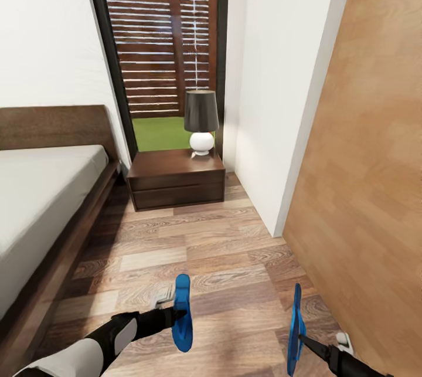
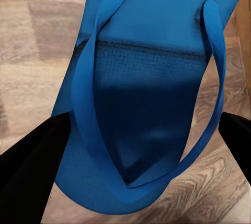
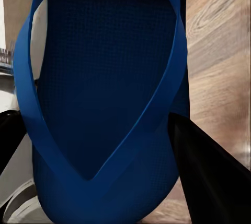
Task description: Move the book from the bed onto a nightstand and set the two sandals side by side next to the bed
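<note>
Overhead, each gripper holds a blue sandal on edge above the plank floor: left gripper with left sandal, right gripper with right sandal. Bed lies left, nightstand and lamp ahead. Up close, both jaws are clamped on their sandals.

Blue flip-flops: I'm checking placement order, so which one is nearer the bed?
The blue flip-flop in the left gripper; the right gripper's flip-flop hangs nearer the wooden wall panel.
</note>
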Controlling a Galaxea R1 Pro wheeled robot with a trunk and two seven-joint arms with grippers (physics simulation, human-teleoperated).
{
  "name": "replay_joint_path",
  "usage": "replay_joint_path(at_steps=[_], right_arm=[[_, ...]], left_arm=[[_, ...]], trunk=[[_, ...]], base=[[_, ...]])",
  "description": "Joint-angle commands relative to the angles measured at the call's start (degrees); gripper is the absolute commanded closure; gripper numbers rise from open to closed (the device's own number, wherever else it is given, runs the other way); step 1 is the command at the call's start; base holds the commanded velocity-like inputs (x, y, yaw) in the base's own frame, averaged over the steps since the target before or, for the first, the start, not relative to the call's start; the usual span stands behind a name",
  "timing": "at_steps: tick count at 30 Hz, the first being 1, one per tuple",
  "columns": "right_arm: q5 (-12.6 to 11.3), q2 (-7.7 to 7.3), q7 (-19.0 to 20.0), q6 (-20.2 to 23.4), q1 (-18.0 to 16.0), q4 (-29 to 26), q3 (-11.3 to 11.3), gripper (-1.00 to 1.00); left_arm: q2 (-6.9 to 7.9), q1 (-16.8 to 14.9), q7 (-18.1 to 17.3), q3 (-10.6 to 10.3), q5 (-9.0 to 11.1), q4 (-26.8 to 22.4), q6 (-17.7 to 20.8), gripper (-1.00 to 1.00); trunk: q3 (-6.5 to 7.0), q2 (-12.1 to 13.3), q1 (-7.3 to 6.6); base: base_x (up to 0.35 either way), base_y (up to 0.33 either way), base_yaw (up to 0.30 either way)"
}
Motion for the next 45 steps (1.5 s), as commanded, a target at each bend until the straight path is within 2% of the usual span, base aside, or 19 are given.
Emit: replay_joint_path(at_steps=[1, 4, 7, 9, 15, 40, 42, 43, 45], right_arm=[[0.05, 0.02, 0.20, -0.72, -0.03, 0.94, -0.42, 1.00], [0.10, 0.12, 0.17, -3.86, -0.03, 2.39, -0.42, 1.00], [0.13, 1.25, 0.28, -7.83, -0.03, 5.48, -0.43, 1.00], [0.13, 1.50, 0.32, -8.69, -0.03, 6.25, -0.43, 1.00], [0.14, 1.61, 0.26, -9.07, -0.03, 6.71, -0.43, 1.00], [0.06, 1.62, -0.16, -9.17, -0.03, 6.89, -0.43, 1.00], [0.05, 1.62, -0.18, -9.18, -0.03, 6.89, -0.46, 1.00], [0.05, 1.62, -0.20, -9.19, -0.03, 6.89, -0.45, 1.00], [0.05, 1.62, -0.24, -9.19, -0.03, 6.89, -0.45, 1.00]], left_arm=[[0.09, 0.64, -0.82, -0.52, 0.74, 0.33, -1.45, 1.00], [0.13, 1.54, -3.34, -1.66, 0.75, 2.37, -4.36, 1.00], [-0.04, 1.84, -5.15, -2.35, 0.73, 4.17, -5.57, 1.00], [-0.09, 1.89, -5.42, -2.49, 0.72, 4.61, -5.96, 1.00], [-0.16, 2.14, -5.54, -2.57, 0.77, 4.86, -6.20, 1.00], [-0.16, 2.70, -5.18, -2.57, 0.78, 4.88, -6.30, 1.00], [-0.16, 2.73, -5.08, -2.57, 0.74, 4.88, -7.27, 1.00], [-0.18, 2.78, -4.69, -2.57, 0.71, 5.06, -9.96, 1.00], [-0.37, 2.99, -3.60, -2.58, 0.70, 5.82, -12.37, 1.00]], trunk=[[0.19, 0.00, -0.04], [0.85, 0.04, -0.12], [1.52, 0.08, -0.19], [1.96, 0.10, -0.24], [3.29, 0.18, -0.40], [7.78, 10.21, -5.89], [8.14, 11.01, -6.33], [8.32, 11.41, -6.55], [8.67, 12.21, -6.99]], base=[[0.000, 0.000, 0.000], [0.000, 0.000, 0.000], [0.000, 0.000, 0.000], [0.000, 0.000, 0.000], [0.000, 0.000, 0.000], [0.000, 0.000, 0.000], [0.000, 0.000, 0.000], [0.000, 0.000, 0.000], [0.000, 0.000, 0.000]])
